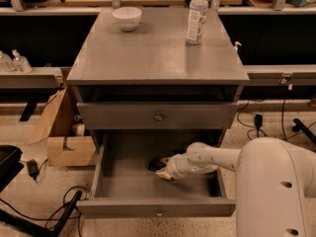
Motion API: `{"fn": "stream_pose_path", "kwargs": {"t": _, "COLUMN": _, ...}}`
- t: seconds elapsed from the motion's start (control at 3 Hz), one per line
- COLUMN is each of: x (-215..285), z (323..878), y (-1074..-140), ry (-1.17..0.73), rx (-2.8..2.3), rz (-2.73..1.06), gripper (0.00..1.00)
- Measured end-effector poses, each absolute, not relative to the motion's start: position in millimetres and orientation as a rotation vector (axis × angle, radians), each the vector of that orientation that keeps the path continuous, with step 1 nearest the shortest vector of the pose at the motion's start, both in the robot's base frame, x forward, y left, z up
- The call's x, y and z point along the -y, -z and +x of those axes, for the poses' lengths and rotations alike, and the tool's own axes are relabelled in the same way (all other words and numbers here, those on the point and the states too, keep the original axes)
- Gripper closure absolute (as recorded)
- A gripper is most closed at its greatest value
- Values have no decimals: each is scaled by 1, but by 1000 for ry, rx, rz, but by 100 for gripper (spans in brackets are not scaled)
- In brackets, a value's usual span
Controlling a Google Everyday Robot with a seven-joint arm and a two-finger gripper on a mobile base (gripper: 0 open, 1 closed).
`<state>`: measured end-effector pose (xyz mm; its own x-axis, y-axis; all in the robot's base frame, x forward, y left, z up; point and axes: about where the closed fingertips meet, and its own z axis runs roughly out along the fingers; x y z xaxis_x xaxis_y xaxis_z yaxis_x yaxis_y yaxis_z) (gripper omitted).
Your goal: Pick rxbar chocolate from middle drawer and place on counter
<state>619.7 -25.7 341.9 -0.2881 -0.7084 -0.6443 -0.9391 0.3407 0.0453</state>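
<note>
The middle drawer [123, 181] is pulled open at the bottom of the grey cabinet. My gripper [161, 170] reaches into it from the right, low over the drawer floor. A small black object, the rxbar chocolate [154, 163], lies at the gripper's tip, partly hidden by it. I cannot tell whether it is grasped. The counter [148, 53] is the grey cabinet top above.
A white bowl [127, 18] and a clear water bottle [197, 15] stand at the back of the counter. A closed drawer front [158, 116] sits above the open one. A cardboard box [64, 137] and cables lie on the floor to the left.
</note>
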Motion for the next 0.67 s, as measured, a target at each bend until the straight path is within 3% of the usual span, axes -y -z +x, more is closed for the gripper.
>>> {"fn": "stream_pose_path", "kwargs": {"t": 0.67, "x": 26, "z": 620, "y": -342, "ry": -578, "rx": -2085, "rz": -1436, "gripper": 100}}
